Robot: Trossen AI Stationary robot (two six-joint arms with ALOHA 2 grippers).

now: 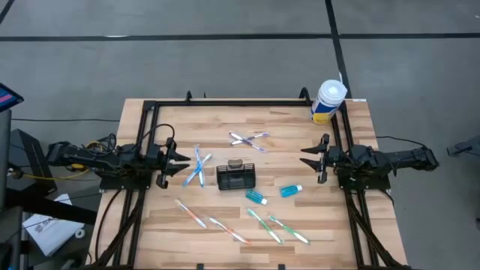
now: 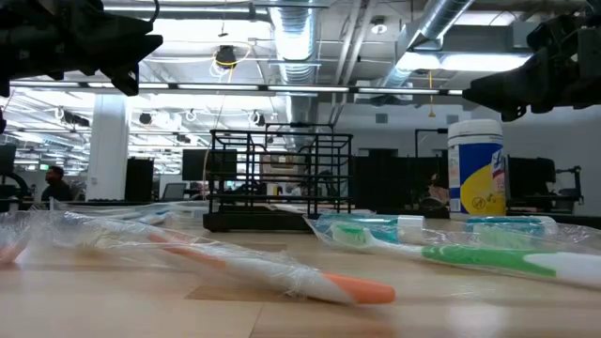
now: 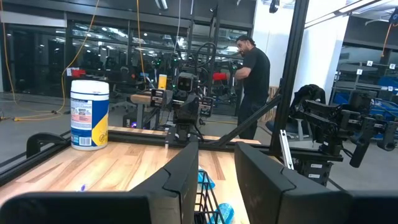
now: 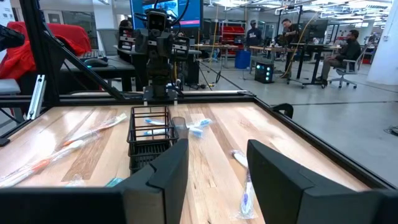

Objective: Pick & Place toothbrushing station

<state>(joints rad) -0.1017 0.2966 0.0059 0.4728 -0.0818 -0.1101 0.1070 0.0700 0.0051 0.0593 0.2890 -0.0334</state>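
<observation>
Two arms wait at opposite sides of the wooden counter [image 1: 292,225], each with its fingers spread and holding nothing. The left gripper [image 1: 182,160] hangs above the counter with its tips aimed toward the middle; the right gripper [image 1: 306,157] faces it from the other side, tips likewise aimed inward. Between the two sets of fingers, somewhat nearer the left ones, stands the toothbrushing station [image 1: 236,175], a small black wire-mesh basket resting upright on the counter. In the right wrist view it sits straight ahead of that arm's fingers, a little beyond their tips, with the left arm behind it.

Just ahead of the left fingers, between them and the station, lies a crossed pair of wrapped blue toothbrushes [image 1: 197,168]. Another crossed pair with purple handles [image 1: 249,140] lies beyond the station, well apart from both sets of fingers. On the station's near side toward the right fingers are a small teal tube [image 1: 256,197] and a blue tube [image 1: 291,190], neither touching the basket. Farther toward the front edge are orange-handled toothbrushes [image 1: 192,214] and green-handled toothbrushes [image 1: 288,229], all in clear wrappers.

A white-and-yellow wipes tub [image 1: 328,101] stands at the far corner, behind and to the side of the right fingers. In the left wrist view a person in dark clothes [image 3: 253,78] stands in the room beyond the counter.
</observation>
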